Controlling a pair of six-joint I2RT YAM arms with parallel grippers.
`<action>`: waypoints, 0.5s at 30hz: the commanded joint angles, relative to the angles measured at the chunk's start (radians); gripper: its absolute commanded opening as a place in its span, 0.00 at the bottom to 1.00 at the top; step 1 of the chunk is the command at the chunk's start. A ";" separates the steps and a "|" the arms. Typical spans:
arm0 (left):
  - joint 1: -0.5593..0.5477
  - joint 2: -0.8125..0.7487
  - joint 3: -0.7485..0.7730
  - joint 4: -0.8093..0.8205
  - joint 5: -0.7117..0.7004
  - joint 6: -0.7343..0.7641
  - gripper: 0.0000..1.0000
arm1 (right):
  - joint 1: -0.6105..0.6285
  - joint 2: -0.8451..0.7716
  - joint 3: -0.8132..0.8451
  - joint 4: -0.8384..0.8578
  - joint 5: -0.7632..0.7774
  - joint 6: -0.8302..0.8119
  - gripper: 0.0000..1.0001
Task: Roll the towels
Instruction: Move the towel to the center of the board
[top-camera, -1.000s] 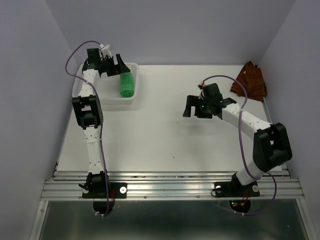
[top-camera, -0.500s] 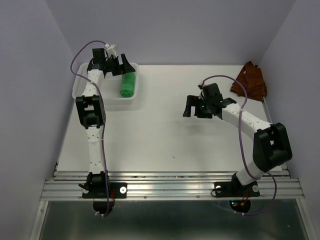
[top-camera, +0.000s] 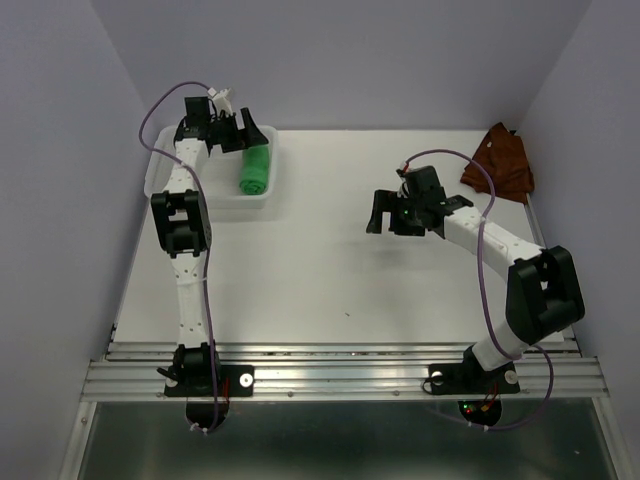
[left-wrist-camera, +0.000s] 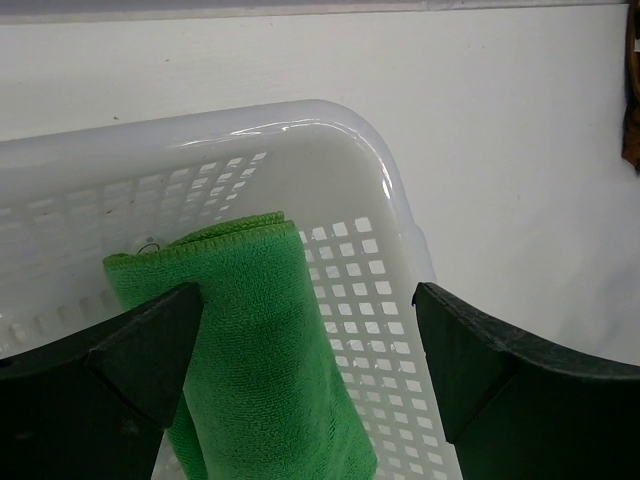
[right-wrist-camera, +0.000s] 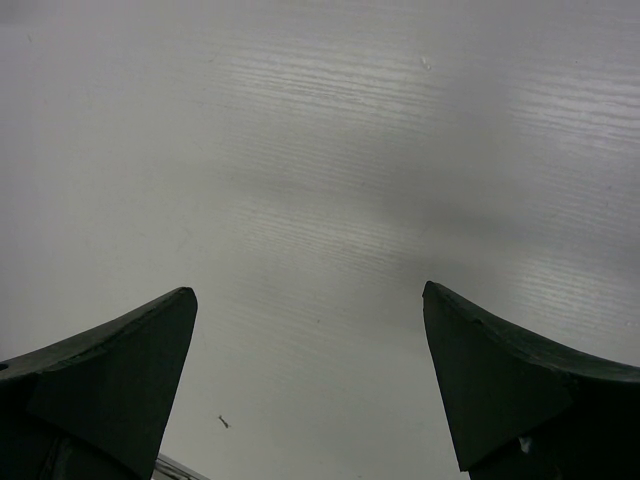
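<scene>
A bright green towel (top-camera: 256, 170), rolled up, lies inside the white perforated basket (top-camera: 215, 195) at the far left. My left gripper (top-camera: 250, 133) hovers open over the basket's far end, just above the roll and not touching it. In the left wrist view the green towel (left-wrist-camera: 260, 340) sits below and between the spread fingers of my left gripper (left-wrist-camera: 308, 300), closer to the left one. The rust towel (top-camera: 500, 160) lies crumpled at the far right edge of the table. My right gripper (top-camera: 385, 222) hangs open over bare table, left of that towel and well apart from it, and nothing shows between its fingers (right-wrist-camera: 305, 295).
The basket rim (left-wrist-camera: 330, 115) curves just beyond the left fingers. Grey walls close in the table on the left, back and right. An aluminium rail (top-camera: 340, 370) carrying both arm bases runs along the near edge.
The left gripper has shifted slightly right and toward the green roll, then held still. The right arm has not moved.
</scene>
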 joint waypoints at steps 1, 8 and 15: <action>-0.004 -0.174 0.018 -0.007 -0.061 -0.001 0.99 | -0.002 -0.051 0.059 0.020 0.026 -0.013 1.00; -0.003 -0.343 0.016 -0.086 -0.196 0.015 0.99 | -0.011 -0.052 0.133 0.032 0.159 0.005 1.00; -0.004 -0.596 -0.202 -0.136 -0.423 -0.075 0.99 | -0.207 0.052 0.272 0.028 0.363 0.089 1.00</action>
